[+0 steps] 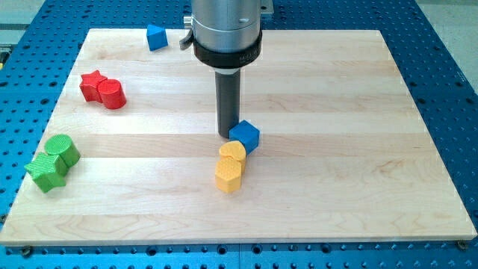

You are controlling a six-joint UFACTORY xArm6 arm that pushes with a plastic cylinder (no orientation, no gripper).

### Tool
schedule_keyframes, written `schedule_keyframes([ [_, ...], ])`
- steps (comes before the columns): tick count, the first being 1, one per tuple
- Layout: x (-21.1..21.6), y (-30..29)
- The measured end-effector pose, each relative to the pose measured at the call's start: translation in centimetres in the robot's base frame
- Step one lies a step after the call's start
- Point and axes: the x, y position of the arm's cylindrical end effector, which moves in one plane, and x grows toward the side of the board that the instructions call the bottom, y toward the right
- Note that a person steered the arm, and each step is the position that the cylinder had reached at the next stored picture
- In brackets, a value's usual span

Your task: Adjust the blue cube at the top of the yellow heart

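blue cube near the bench's middle, touching the top edge of the yellow heart. second yellow block, shape unclear, pressed against the heart's lower side. my tip down on the wood, right against the cube's left side. no fingers here, only a plain rod. far off: another blue block at the top, red pair and green pair at the left.
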Motion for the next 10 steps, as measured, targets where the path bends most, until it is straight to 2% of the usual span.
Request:
schedule_keyframes([
  [1, -0.2, -0.1],
  [2, -3.6, 1.7],
  [3, -2.0, 10.7],
  [4, 2.3, 11.6],
  [6, 2.2, 7.2],
  [10, -0.1, 3.6],
])
